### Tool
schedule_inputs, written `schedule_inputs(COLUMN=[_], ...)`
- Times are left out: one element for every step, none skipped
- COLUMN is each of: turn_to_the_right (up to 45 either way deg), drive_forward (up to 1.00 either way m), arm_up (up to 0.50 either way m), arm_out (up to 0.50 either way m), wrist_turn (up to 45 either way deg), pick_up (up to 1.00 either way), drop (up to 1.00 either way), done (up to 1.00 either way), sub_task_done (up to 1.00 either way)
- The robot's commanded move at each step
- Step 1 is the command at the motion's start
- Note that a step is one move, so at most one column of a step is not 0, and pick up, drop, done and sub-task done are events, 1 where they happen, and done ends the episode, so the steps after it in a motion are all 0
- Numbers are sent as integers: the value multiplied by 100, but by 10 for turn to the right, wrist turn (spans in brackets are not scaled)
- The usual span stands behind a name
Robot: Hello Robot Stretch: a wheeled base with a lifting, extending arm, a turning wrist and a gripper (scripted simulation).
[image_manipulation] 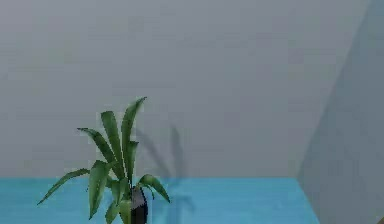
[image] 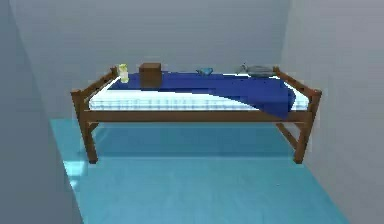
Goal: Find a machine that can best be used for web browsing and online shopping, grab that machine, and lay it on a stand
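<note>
Ahead, a brown wooden-framed bed [image: 180, 116] stands against grey walls [image: 200, 35]; blue floor [image: 200, 185] lies open before it; hand's state: cannot tell.

text: none I can read | forward view, 11 o'clock: brown box [image: 150, 74] on bed [image: 200, 115], no legible print | arm side view, 7 o'clock: plant pot [image_manipulation: 138, 206], no legible label

A home bedroom: a wooden bed [image: 195, 100] with blue blanket [image: 220, 88], and a potted plant [image_manipulation: 120, 175]
</note>
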Motion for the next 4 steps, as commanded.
schedule_inputs(turn_to_the_right=[-450,-450,-450,-420], drive_forward=[0,0,0,0], arm_up=[0,0,0,0], arm_out=[0,0,0,0], wrist_turn=[0,0,0,0], pick_up=[0,0,0,0], drop=[0,0,0,0], done=[0,0,0,0], sub_task_done=[0,0,0,0])
